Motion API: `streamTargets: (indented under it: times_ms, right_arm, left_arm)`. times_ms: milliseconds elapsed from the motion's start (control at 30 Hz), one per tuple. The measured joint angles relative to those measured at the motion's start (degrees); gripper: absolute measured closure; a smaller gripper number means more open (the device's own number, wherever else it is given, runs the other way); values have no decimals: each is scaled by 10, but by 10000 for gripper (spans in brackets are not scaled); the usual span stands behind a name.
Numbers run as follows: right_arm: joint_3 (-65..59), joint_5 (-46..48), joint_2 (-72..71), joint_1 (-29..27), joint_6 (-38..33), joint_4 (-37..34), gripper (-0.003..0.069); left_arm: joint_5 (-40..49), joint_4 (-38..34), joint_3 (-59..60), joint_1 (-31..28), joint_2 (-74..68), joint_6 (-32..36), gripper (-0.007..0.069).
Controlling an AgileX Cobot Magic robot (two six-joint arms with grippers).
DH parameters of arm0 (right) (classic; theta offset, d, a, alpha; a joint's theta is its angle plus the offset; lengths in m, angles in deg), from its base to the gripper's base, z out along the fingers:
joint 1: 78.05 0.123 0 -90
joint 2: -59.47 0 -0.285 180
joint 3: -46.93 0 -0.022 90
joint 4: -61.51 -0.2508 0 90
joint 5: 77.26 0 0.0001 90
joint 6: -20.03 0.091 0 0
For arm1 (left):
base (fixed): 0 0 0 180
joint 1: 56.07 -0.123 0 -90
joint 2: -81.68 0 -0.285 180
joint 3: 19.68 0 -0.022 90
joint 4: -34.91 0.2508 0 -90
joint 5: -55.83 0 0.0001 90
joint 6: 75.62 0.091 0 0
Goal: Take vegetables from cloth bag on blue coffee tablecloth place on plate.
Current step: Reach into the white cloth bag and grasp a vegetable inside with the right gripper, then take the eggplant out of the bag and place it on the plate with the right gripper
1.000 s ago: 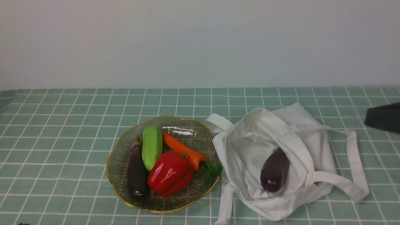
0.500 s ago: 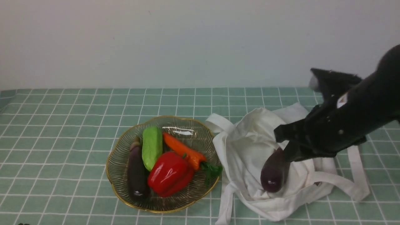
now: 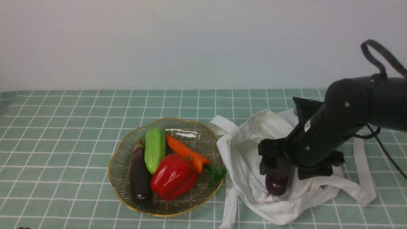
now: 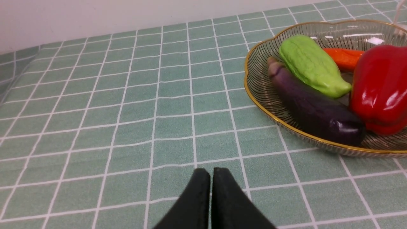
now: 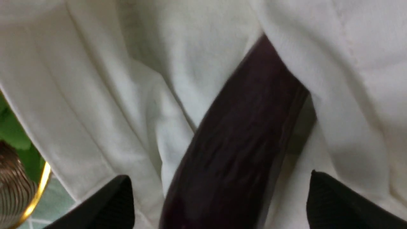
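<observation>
Right pincer (image 5: pixel 218 176) straddles glossy purple eggplant (image 5: pixel 241 143) — jaws wide — in cloth bag (image 5: pixel 95 79)

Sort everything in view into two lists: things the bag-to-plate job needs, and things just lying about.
Job: purple eggplant, white cloth bag, glass plate, checked tablecloth, open right gripper.
Lying about: red bell pepper, carrot, green gourd, darker eggplant, shut left gripper.

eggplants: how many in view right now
2. One glossy purple eggplant pokes from the white cloth bag, inside the open right gripper; one darker, slimmer eggplant lies in the gold-rimmed glass plate. The bag could hide more.
</observation>
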Motion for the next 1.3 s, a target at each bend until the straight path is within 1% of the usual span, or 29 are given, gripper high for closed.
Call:
streamTargets:
  times_ms: [167,200,233,300,333,367,400,433,500,633,733,933,1033,1133,1200,1300]
  right_arm:
    - [10,-7,27,0,0,-14,-30]
    - [12,-6,30,0,-1,-17,-27]
    - [15,-6,34,0,-5,-19,-8]
    - [17,-1,37,0,-10,-19,53]
    - [18,5,37,0,-11,-19,136]
    - [18,7,37,0,-11,-19,150]
    - [20,19,37,0,-11,-19,263]
    - [21,25,37,0,-13,-19,274]
    - [22,30,37,0,-19,-18,259]
    - [22,41,34,0,-32,-27,258]
    - [22,57,11,0,-50,-54,258]
    - [22,84,-72,1,-109,-125,258]
    - [23,96,-101,5,-147,-179,258]
    - [23,89,-115,28,-203,-230,258]
    - [23,61,-116,63,-265,-274,258]
    - [32,33,-102,99,-324,-315,258]
  left_arm:
    - [0,0,0,0,0,0,632]
    - [0,0,0,0,0,0,632]
    - [0,0,0,0,0,0,632]
    - [0,0,0,0,0,0,632]
    - [0,0,0,0,0,0,632]
    - [0,0,0,0,0,0,632]
    - [0,0,0,0,0,0,632]
    - [0,0,0,0,0,0,632]
    - [0,0,0,0,0,0,632]
    - [0,0,0,0,0,0,632]
    - [0,0,0,0,0,0,632]
    - [0,0,0,0,0,0,632]
    - [0,0,0,0,0,0,632]
    - [0,0,0,0,0,0,632]
    - [0,0,0,0,0,0,632]
    - [0,0,0,0,0,0,632]
